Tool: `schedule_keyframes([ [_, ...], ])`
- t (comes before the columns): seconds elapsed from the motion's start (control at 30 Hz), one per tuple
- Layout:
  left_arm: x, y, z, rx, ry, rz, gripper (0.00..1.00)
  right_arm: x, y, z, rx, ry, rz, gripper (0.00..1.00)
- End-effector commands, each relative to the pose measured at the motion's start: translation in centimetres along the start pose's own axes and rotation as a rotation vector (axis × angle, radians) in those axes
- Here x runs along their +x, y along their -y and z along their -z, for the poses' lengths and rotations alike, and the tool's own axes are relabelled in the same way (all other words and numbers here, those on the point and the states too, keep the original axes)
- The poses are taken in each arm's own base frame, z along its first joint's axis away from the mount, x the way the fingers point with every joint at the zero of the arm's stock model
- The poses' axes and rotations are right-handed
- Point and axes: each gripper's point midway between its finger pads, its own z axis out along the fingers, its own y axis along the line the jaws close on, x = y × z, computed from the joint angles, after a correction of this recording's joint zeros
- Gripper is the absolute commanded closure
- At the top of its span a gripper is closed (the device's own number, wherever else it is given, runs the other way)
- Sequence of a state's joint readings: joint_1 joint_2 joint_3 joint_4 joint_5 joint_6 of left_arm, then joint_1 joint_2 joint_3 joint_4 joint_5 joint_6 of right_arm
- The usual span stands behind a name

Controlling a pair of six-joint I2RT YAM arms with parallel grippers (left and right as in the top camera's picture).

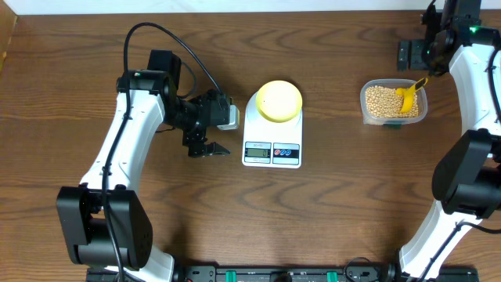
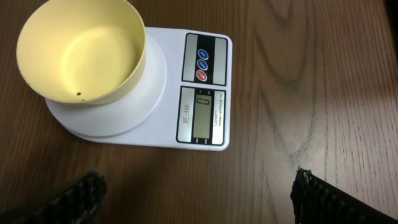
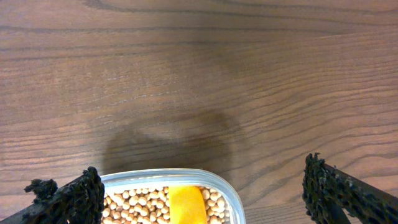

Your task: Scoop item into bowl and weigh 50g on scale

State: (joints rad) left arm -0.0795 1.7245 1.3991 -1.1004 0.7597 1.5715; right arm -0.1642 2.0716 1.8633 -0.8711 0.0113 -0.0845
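Table (image 1: 329,219): dark wood grain, on which everything for the task is set.
Item (image 1: 382,100): tan grains are heaped in a clear container (image 1: 366,116), well to the right of the scale.
Scoop (image 1: 409,94): yellow, laid in the grains and gripped by nothing.
Bowl (image 1: 279,100): pale yellow, seated on the scale's round platform; no grains are seen inside, only one dark speck.
Scale (image 1: 272,153): white, with its display turned toward the near edge.
Right hand (image 3: 202,180): spread wide with nothing held, poised just beyond the container.
Left hand (image 2: 199,196): spread wide with nothing held, parked just left of the scale.
Step in hand: the scoop's handle is judged to be taken first by the right hand.
Done well: the handle should be pinched squarely, the scoop kept level, and small loads carried so that the weight is not overshot and the bowl is not nudged.
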Motion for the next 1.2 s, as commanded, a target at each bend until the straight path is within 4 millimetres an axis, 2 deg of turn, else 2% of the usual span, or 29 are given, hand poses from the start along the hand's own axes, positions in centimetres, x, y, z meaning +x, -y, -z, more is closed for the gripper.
schedule_keyframes([
  [0.0, 0.1, 0.3, -0.1, 0.012, 0.001, 0.001, 0.02, -0.5, -0.5, 0.3, -0.022, 0.013, 0.006, 0.01],
  [0.1, 0.1, 0.3, -0.1, 0.012, 0.001, 0.001, 0.02, -1.3, -0.2, 2.3, -0.016, 0.055, 0.002, 0.01],
  [0.23, 0.1, 0.3, -0.1, 0.012, 0.001, 0.001, 0.03, -2.9, 0.1, 7.2, -0.008, 0.152, 0.000, 0.01],
  [0.37, 0.1, 0.3, -0.1, 0.012, 0.001, 0.001, 0.02, -3.1, -0.2, 12.0, -0.011, 0.214, 0.004, 0.01],
  [0.43, 0.1, 0.3, -0.1, 0.012, 0.001, 0.001, 0.02, -2.6, -0.2, 13.2, -0.012, 0.213, 0.004, 0.01],
  [0.5, 0.1, 0.3, -0.1, 0.012, 0.001, 0.001, 0.02, -2.2, -0.2, 13.4, -0.013, 0.199, -0.004, 0.01],
  [0.6, 0.1, 0.3, -0.1, 0.012, 0.001, 0.001, 0.02, -1.1, -0.3, 12.5, -0.021, 0.151, -0.058, 0.01],
  [0.73, 0.1, 0.3, -0.1, 0.012, 0.001, 0.001, 0.02, 0.6, -0.2, 9.9, -0.012, 0.072, -0.138, 0.01],
  [0.97, 0.1, 0.3, -0.1, 0.012, 0.001, 0.001, 0.02, 2.6, -0.4, 4.2, -0.014, -0.048, -0.140, 0.01],
  [1.17, 0.1, 0.3, -0.1, 0.012, 0.001, 0.001, 0.03, 3.5, -0.4, 1.4, -0.015, -0.103, -0.143, 0.03],
])
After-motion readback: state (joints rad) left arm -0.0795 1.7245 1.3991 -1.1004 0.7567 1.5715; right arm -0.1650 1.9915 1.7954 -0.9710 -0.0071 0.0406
